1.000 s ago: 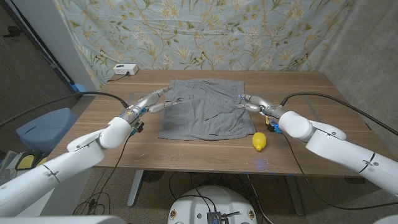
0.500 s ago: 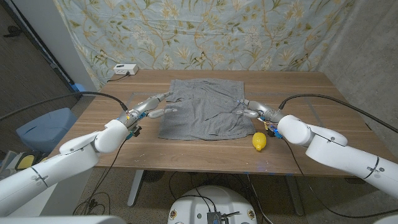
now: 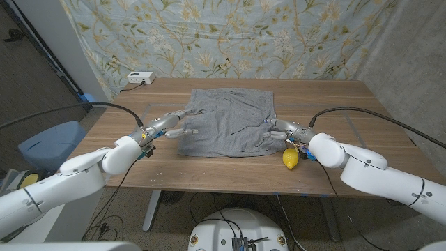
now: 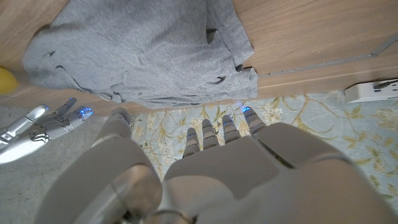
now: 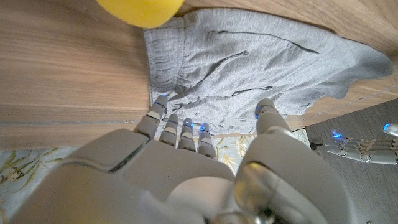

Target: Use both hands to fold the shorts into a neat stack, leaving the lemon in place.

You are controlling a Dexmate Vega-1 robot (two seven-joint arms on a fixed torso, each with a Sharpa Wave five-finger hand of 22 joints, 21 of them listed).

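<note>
The left hand (image 4: 205, 168) fills the near part of the view, its fingers (image 4: 210, 134) apart and holding nothing. Beyond the fingertips lie the grey shorts (image 4: 140, 53), spread with wrinkles on the wooden table (image 4: 311, 34). A bit of the yellow lemon (image 4: 6, 81) shows past the shorts' far side, and the right hand (image 4: 43, 121) reaches in there (its fingertips lit blue). A white box (image 4: 372, 91) shows at the table's edge.

L hand (image 3: 169, 125) & R hand (image 3: 281, 132): both empty, fingers spread, arms reaching inward.
</note>
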